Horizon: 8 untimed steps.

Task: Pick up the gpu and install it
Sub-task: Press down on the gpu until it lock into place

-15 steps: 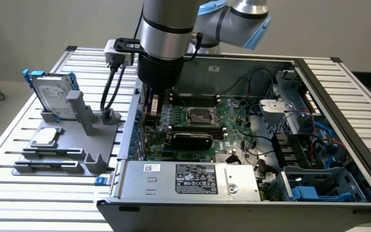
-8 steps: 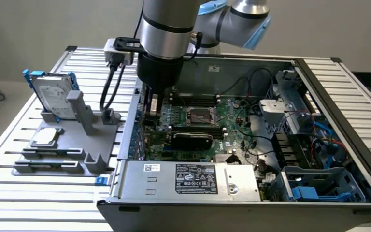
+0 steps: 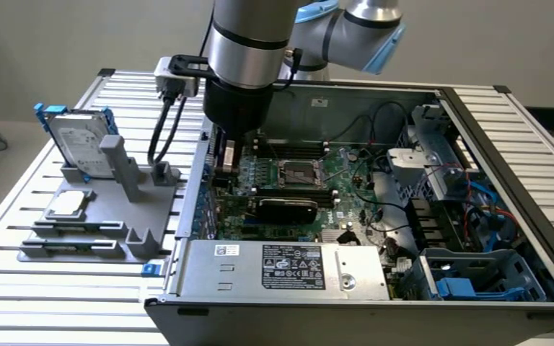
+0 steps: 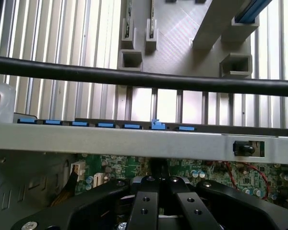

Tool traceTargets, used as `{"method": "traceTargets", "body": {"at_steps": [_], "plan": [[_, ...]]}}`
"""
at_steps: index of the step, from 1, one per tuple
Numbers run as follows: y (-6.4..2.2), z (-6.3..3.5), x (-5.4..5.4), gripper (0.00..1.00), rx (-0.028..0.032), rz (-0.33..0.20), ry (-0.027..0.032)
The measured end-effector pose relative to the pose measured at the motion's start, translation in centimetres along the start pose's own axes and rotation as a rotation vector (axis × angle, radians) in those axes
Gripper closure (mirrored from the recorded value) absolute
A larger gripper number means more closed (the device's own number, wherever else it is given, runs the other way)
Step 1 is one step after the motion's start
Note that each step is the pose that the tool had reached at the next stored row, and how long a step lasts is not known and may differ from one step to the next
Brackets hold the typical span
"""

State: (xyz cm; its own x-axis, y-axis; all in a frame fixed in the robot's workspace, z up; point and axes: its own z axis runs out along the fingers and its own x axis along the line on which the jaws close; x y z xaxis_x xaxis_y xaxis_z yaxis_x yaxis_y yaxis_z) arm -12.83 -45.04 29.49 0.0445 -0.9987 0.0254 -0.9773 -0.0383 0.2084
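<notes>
The arm reaches down into the open computer case (image 3: 469, 108), at the side on the exterior view's left. The gripper (image 3: 225, 155) hangs just above the motherboard (image 3: 296, 180), close to the case wall. In the wrist view its black fingers (image 4: 158, 191) are pressed together, so the gripper is clenched. Something thin and dark seems to stand between the fingers and the board, but I cannot tell whether it is held.

The gpu (image 3: 285, 208), with its glossy black rounded cover, lies across the motherboard nearer to the camera than the gripper, just behind the silver power supply (image 3: 287, 268). It looks already seated in a slot, and the gripper is apart from it.

My judgement is that the installing step is at its end: the card is in the case, and the closed fingers are placed to press or to check. Any next move calls for a straight vertical motion, because the case wall and the black cable (image 4: 144, 79) are very near.

Outside the case, on the exterior view's left, the grey parts holder (image 3: 94, 223) carries the hard drive (image 3: 77, 140) with blue frame and the small processor chip (image 3: 68, 204).
</notes>
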Motion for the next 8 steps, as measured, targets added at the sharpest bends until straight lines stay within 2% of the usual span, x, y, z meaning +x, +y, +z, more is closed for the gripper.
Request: {"method": "traceTargets", "body": {"at_steps": [8], "plan": [[0.09, -0.25, -0.03, 0.89, -0.0124, 0.000, 0.0001]]}}
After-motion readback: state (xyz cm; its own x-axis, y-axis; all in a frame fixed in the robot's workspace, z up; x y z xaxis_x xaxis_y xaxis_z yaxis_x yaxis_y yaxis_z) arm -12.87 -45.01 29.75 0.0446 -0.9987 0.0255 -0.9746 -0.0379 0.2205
